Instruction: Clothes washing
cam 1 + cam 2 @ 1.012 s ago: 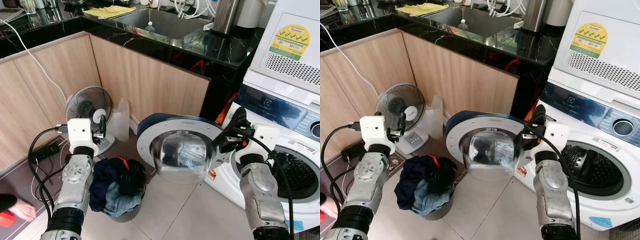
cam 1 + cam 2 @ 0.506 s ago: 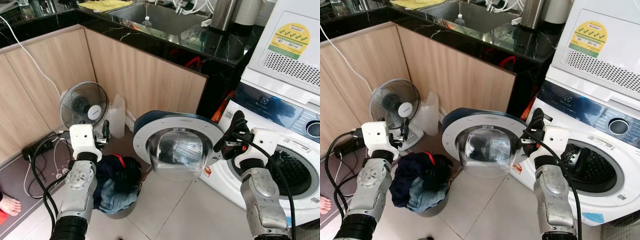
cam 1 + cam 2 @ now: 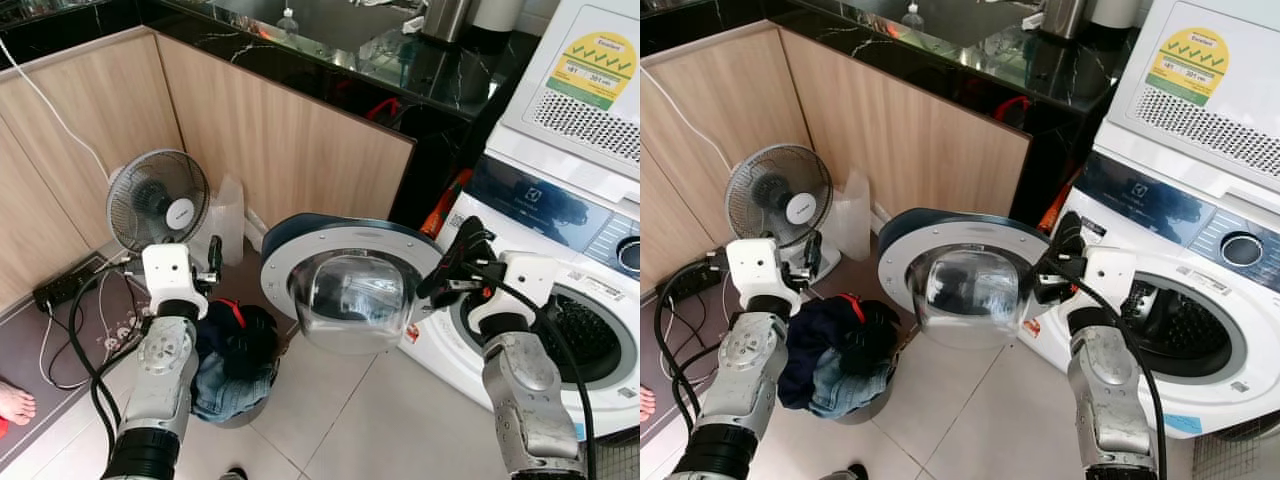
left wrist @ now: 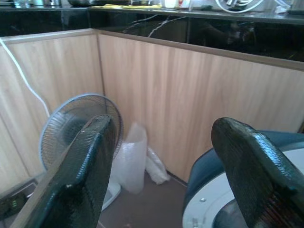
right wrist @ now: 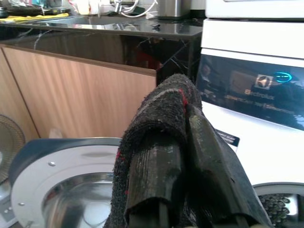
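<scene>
The right gripper (image 3: 1058, 262) is clamped on a dark sock (image 5: 161, 123), raised between the open washer door (image 3: 345, 290) and the drum opening (image 3: 1180, 335). To load it well, swing right, reach inside the drum, then release. The left gripper (image 3: 213, 262), fingers spread and empty, is held well above the basket of clothes (image 3: 235, 355) on the floor.

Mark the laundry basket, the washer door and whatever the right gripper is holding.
Laundry basket (image 3: 235, 350), left eye view: on the piled dark clothes.
Washer door (image 3: 350, 295), left eye view: on the glass bowl.
Black cloth (image 5: 159, 111), right wrist view: on the fabric draped over the right gripper's shut fingers.
</scene>
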Available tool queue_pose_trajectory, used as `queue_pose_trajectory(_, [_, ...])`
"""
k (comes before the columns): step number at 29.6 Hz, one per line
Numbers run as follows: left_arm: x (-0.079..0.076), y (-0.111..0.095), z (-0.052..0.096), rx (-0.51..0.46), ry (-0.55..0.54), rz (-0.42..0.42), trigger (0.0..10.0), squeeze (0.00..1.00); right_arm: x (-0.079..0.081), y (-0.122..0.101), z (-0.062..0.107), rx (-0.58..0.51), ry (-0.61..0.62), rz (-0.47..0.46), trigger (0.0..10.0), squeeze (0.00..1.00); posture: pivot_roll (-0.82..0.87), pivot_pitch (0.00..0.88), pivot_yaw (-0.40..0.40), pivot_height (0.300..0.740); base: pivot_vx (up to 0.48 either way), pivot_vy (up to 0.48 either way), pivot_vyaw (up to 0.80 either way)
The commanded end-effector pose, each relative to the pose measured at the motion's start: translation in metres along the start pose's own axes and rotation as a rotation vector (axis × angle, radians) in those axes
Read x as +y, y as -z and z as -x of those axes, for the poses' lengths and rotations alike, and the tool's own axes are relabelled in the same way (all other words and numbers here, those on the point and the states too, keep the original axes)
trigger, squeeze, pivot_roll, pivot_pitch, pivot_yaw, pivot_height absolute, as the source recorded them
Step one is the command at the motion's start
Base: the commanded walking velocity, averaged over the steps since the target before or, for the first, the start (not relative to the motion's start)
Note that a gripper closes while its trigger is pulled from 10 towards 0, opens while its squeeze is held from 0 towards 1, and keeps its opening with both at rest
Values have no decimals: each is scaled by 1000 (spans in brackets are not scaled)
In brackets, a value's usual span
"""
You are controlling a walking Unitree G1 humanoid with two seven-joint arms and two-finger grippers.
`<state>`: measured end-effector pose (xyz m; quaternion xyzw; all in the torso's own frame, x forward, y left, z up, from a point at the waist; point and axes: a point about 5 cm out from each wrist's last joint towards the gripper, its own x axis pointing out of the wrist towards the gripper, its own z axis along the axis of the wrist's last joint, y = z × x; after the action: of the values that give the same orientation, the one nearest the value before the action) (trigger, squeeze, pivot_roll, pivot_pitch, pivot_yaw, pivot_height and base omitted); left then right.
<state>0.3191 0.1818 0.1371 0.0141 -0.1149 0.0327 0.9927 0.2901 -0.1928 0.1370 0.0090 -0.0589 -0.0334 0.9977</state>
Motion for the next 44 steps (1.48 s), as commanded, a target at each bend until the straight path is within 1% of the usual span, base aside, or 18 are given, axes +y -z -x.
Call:
queue_pose_trajectory(1, [-8, 3, -2, 23, 38, -13, 10000, 0, -6, -5, 0, -17, 24, 3, 10000, 0, 15, 193, -44, 740, 0, 0, 0])
queue_pose_trajectory(8, [-13, 1, 2, 15, 44, -10, 10000, 0, -6, -3, 1, 2, 18, 4, 10000, 0, 30, 196, -58, 740, 0, 0, 0])
queue_pose_trajectory(12, [-12, 3, 6, 21, 33, -6, 10000, 0, -5, -3, -3, -2, 6, 4, 10000, 0, 77, 180, -54, 740, 0, 0, 0])
queue_pose_trajectory(15, [-11, -1, 3, 8, 48, -13, 10000, 0, 1, -5, -9, -16, -4, -14, 10000, 0, 98, 184, -49, 740, 0, 0, 0])
queue_pose_trajectory(19, [-8, -4, 1, -1, 51, -23, 10000, 0, 11, -4, -14, -11, -31, -18, 10000, 0, 106, 185, -52, 740, 0, 0, 0])
queue_pose_trajectory(21, [-7, -5, 1, -4, 50, -28, 10000, 0, 13, -4, -14, -9, -41, -24, 10000, 0, 107, 185, -52, 740, 0, 0, 0])
queue_pose_trajectory(22, [-5, -6, 2, -5, 42, -31, 10000, 0, 18, -3, -13, -6, -61, -31, 10000, 0, 111, 180, -49, 740, 0, 0, 0])
queue_pose_trajectory(23, [-4, -6, 3, -5, 39, -31, 10000, 0, 20, -3, -12, -6, -66, -33, 10000, 0, 112, 179, -50, 740, 0, 0, 0])
queue_pose_trajectory(26, [-6, -6, 4, -6, 43, -26, 10000, 0, 17, 0, -11, -1, -62, -30, 10000, 0, 116, 171, -43, 740, 0, 0, 0])
queue_pose_trajectory(29, [-9, -6, 5, -2, 55, -15, 10000, 0, 11, 0, -11, -8, -46, -27, 10000, 0, 113, 158, -31, 740, 0, 0, 0])
queue_pose_trajectory(32, [-9, -5, 6, 3, 62, -14, 10000, 0, 11, -2, -11, -15, -40, -28, 10000, 0, 103, 157, -26, 740, 0, 0, 0])
queue_pose_trajectory(37, [-11, -5, 6, 7, 66, -15, 10000, 0, 15, -4, -10, -28, -48, -39, 10000, 0, 115, 184, -33, 740, 0, 0, 0])
queue_pose_trajectory(41, [-4, -5, 9, 15, 24, -16, 10000, 0, 22, 0, -10, -1, -91, -5, 10000, 0, 114, 215, -53, 740, 0, 0, 0])
queue_pose_trajectory(44, [-2, -3, 12, 22, 18, -18, 10000, 0, 23, -3, -10, -9, -96, 4, 10000, 0, 101, 232, -61, 740, 0, 0, 0])
